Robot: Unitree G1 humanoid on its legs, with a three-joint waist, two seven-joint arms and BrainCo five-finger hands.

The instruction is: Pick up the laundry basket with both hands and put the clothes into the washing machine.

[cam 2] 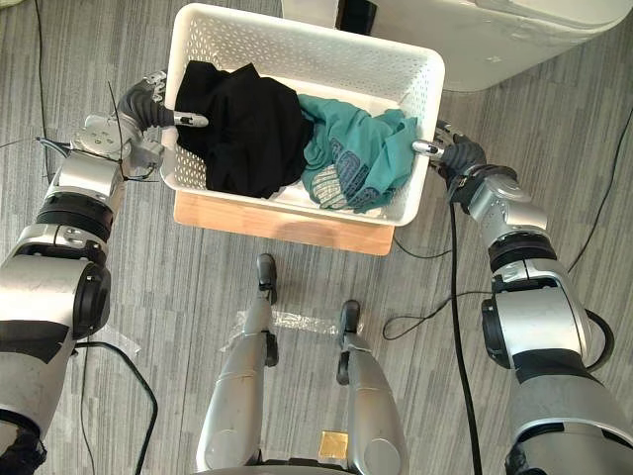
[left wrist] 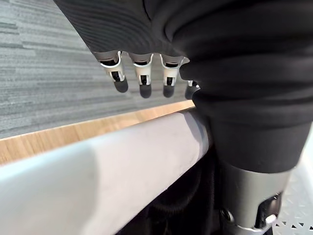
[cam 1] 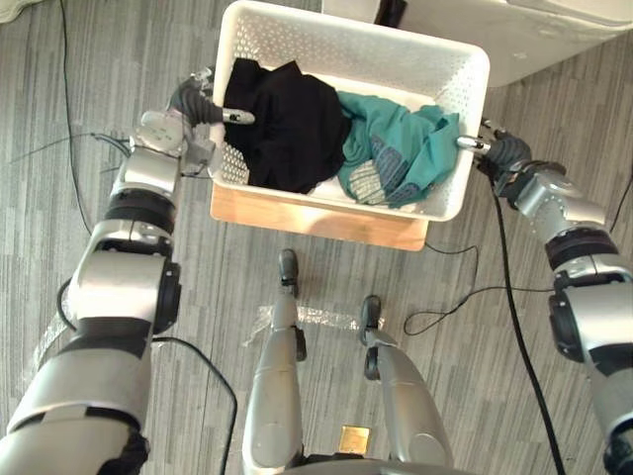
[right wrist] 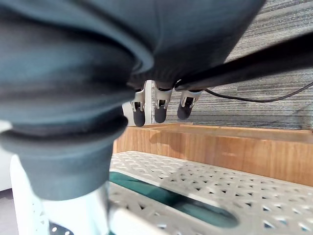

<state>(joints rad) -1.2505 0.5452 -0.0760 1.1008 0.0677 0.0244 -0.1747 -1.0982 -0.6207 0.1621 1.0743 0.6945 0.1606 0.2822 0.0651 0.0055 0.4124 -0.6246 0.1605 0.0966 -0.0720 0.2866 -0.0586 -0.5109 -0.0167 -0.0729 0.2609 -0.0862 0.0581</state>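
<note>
- Left hand point(cam 1: 198, 104): fingers point(left wrist: 142, 78) hang down the outside of the laundry basket's point(cam 1: 356, 30) left rim, thumb hooked over it to the inside, still open around the rim.
- Right hand point(cam 1: 499, 153): fingers point(right wrist: 160, 110) outside the right wall, thumb over the rim, open likewise.
- The basket lies between the 2 hands, over a wooden stand point(cam 1: 316, 220) on the floor.
- Inside are 2 garments: a black one point(cam 1: 292, 124) at the left, a teal one point(cam 1: 406, 148) at the right, touching.
- The white washing machine point(cam 1: 534, 40) stands just beyond the basket's far right corner.
</note>
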